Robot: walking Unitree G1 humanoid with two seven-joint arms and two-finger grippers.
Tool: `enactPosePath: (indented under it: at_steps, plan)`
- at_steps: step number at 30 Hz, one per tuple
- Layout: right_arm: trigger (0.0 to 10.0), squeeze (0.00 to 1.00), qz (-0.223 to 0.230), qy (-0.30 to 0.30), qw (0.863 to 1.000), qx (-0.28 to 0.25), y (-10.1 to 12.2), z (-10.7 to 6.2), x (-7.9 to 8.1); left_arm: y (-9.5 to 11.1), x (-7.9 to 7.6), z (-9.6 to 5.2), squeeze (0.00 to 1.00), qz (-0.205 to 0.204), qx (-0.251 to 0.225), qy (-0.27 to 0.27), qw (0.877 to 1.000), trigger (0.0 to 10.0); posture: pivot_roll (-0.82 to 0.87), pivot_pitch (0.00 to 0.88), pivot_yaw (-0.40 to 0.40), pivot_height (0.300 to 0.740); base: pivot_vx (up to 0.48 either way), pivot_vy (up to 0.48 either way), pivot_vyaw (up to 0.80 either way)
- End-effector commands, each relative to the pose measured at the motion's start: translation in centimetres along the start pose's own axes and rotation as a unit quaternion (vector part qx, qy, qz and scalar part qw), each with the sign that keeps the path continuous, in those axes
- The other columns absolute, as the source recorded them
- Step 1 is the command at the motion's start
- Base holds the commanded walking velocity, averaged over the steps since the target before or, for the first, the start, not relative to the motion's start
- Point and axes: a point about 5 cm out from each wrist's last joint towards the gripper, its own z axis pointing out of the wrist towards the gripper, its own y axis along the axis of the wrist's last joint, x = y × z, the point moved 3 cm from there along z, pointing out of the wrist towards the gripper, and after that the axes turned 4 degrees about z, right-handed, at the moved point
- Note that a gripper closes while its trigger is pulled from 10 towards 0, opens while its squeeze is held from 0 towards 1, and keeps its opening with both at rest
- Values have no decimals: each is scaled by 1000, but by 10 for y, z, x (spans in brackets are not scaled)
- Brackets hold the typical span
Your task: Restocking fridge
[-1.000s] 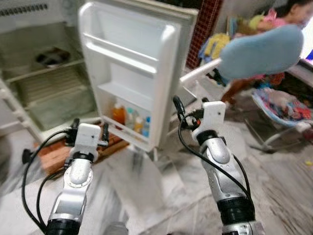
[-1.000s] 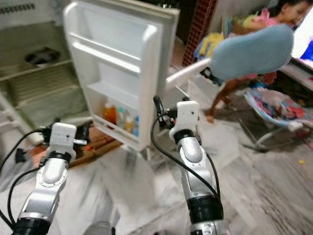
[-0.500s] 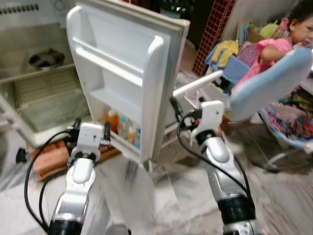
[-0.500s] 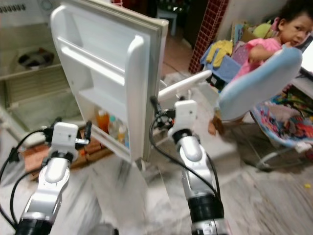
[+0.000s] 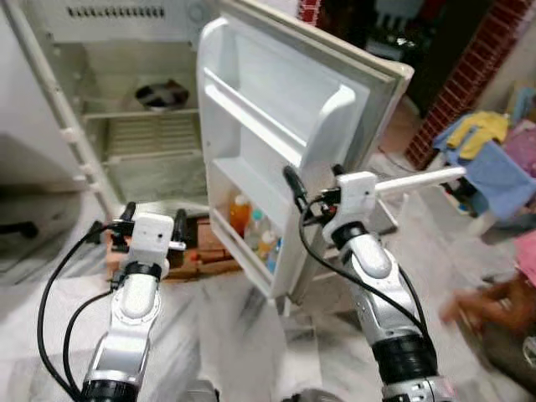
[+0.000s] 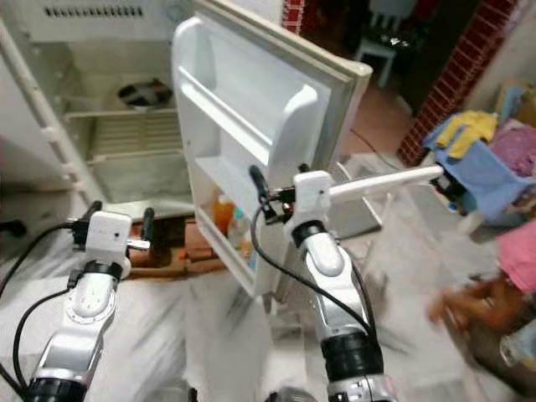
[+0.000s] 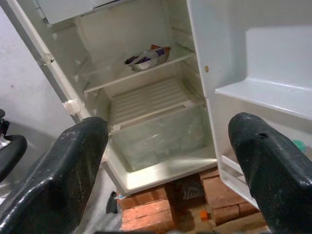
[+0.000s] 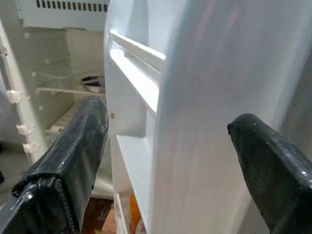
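A small white fridge [image 5: 126,92] is seen standing on the floor with its door [image 5: 285,151] swung wide open. Inside, a bowl [image 7: 146,57] is set on the upper shelf, and a clear crisper drawer [image 7: 161,141] is seen below a ribbed shelf. Bottles [image 5: 255,234], one of them orange, are held in the door's lowest rack. Red bricks [image 7: 185,204] are stacked under the fridge's front.

The left gripper [image 7: 170,161] is held in front of the open compartment with its fingers [image 7: 73,165] spread wide; nothing is held or touched. The right gripper [image 8: 165,161] is raised at the door's outer edge, its fingers [image 8: 73,146] spread wide to either side of that edge; contact cannot be told. A blurred person's hand [image 5: 481,303] is seen low at the right, near piled clothes [image 5: 494,159].
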Motion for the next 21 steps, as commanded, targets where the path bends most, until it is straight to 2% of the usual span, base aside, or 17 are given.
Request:
enactPosePath:
  at_steps: [1, 18, 21]
  plan:
    - [10000, 0, 1, -13, 1000, 0, 1, -2, -9, 7, -5, 0, 0, 1, -9, -9, 1000, 10000, 98, 0, -60, 740, 0, -375, 0]
    - [10000, 0, 11, 14, 1000, 11, -5, -1, 3, 6, -2, -3, 0, 5, -10, -9, 1000, 10000, 112, 3, -59, 740, 0, -468, 0]
    - [10000, 0, 18, 33, 999, 14, -6, 1, 7, 7, 1, -3, 0, 1, -11, 3, 1000, 10000, 114, 3, -56, 740, 0, 0, 0]
